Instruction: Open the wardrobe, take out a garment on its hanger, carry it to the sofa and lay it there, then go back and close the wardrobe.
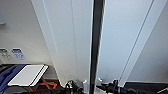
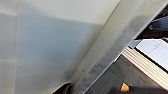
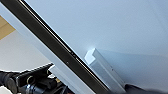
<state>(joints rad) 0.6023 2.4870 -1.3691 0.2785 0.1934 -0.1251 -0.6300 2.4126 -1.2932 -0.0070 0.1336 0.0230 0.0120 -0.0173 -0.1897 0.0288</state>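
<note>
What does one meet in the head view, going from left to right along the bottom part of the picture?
Blue seat → white board → orange frame → left gripper → left door handle → dark gap between the wardrobe doors → right door handle → right gripper.

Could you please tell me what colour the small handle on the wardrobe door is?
The handle is white, like the wardrobe door it sits on; the right wrist view shows it best.

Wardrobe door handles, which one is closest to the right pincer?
The small white vertical handle right of the dark gap between the doors; the other handle sits left of it, by the left pincer.
</note>
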